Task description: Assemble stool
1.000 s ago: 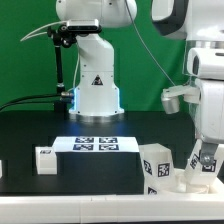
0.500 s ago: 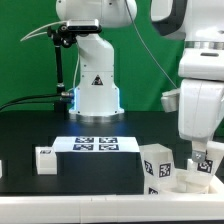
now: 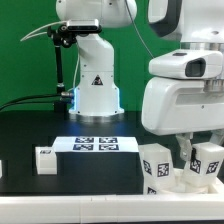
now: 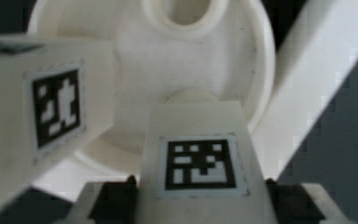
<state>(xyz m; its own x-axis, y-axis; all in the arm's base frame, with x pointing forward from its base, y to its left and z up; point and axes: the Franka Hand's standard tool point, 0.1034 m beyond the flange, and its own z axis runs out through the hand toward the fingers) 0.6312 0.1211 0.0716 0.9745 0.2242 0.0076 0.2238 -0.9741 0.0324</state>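
Observation:
The round white seat disc (image 3: 188,181) lies at the exterior view's right front and fills the wrist view (image 4: 247,60). One white leg (image 3: 157,166) with a tag stands upright on its left side, and it also shows in the wrist view (image 4: 48,100). My gripper (image 3: 204,150) is shut on a second tagged leg (image 3: 208,163), held just over the seat's right part. In the wrist view this leg (image 4: 202,155) sits between my gripper's (image 4: 202,203) fingers (image 4: 115,200). A third leg (image 3: 45,158) lies on the table at the left.
The marker board (image 3: 95,145) lies flat in the table's middle, in front of the arm's white base (image 3: 95,90). A small white part (image 3: 2,168) shows at the far left edge. A green backdrop stands behind.
My hand has turned in place and closed its grip, now looming large over the seat. The leg is now gripped over the seat's right part.

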